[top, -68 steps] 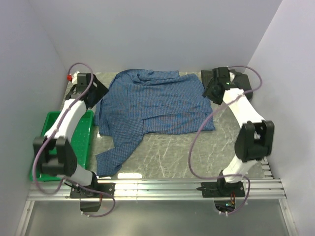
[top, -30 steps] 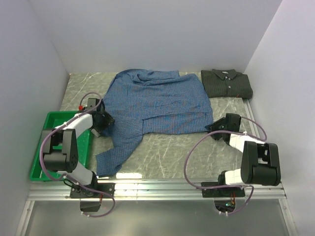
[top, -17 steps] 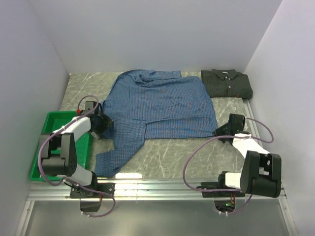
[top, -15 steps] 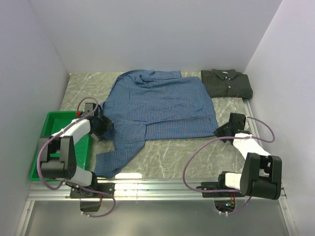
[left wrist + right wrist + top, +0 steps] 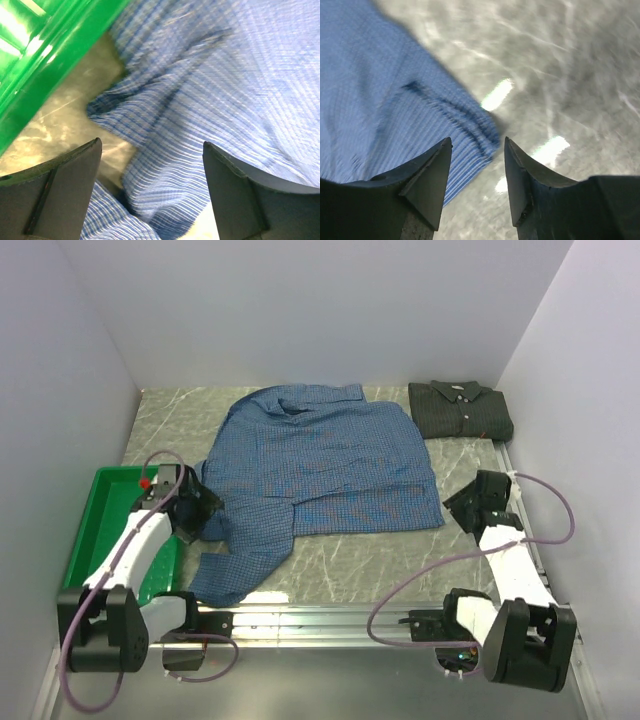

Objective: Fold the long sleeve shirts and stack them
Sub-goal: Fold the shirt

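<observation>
Blue shirt [image 5: 320, 465] lay spread on the table [image 5: 350, 552], collar at the left side, one sleeve trailing off its near-left corner. Only the top view showed the dark shirt [image 5: 460, 412], folded just off the blue shirt's far-right corner, and the whole green tray [image 5: 100, 515] just left of the blue shirt. Wrist cams gave the jaw detail the top view couldn't. L gripper [image 5: 150, 150] sat at the blue shirt's left edge by the sleeve. Its jaws were spread wide over rumpled cloth w/ nothing pinched; couldn't tell if the tips touched it. R gripper [image 5: 477, 145] sat at the blue shirt's near-right corner. Its jaws were abt half apart, w/ the hem corner under the gap, not clamped.
</observation>
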`<state>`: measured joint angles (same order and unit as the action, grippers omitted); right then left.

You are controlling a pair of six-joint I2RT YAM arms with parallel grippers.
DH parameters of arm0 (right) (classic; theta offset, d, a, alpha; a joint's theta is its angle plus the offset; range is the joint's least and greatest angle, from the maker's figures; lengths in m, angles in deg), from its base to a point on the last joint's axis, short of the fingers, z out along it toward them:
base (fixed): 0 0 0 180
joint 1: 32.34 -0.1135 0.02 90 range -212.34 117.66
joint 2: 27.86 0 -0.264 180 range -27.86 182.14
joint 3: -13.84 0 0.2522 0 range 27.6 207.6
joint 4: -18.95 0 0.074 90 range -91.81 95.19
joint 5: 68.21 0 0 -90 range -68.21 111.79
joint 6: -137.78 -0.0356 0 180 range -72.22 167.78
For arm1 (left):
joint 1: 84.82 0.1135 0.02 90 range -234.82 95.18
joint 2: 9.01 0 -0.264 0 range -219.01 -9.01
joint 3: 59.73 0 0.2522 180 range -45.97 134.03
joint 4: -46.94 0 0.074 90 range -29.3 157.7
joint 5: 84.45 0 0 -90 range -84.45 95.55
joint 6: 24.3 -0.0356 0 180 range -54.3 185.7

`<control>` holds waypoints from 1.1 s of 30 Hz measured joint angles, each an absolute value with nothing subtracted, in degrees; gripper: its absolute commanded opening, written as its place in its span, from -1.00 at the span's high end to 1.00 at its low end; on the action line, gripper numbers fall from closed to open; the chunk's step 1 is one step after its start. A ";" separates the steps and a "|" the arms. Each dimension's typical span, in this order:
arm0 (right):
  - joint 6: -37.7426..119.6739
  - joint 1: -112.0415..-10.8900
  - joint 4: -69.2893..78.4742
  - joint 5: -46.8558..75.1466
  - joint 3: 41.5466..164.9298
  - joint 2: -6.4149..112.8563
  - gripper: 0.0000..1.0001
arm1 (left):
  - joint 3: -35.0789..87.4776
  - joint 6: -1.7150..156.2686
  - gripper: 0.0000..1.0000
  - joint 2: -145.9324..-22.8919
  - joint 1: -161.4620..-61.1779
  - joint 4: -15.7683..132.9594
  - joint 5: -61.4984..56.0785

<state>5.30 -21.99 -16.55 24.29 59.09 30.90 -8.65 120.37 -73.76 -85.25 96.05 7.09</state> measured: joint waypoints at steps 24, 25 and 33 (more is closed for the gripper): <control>19.68 -64.72 3.63 8.27 75.39 53.17 -0.05 | 1.62 109.47 -0.97 -78.30 -85.20 91.94 7.55; 22.35 -68.81 2.84 8.88 77.56 53.52 -0.05 | 1.65 108.90 -0.99 -76.60 -85.20 91.75 8.23; 35.11 -86.25 -6.06 7.18 95.72 67.40 -0.15 | -0.69 104.24 -0.99 -59.92 -85.29 89.67 16.03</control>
<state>35.11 -86.25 -6.06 7.18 95.72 67.40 -0.69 104.24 -59.92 -85.29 89.67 16.03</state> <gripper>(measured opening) 0.565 0.993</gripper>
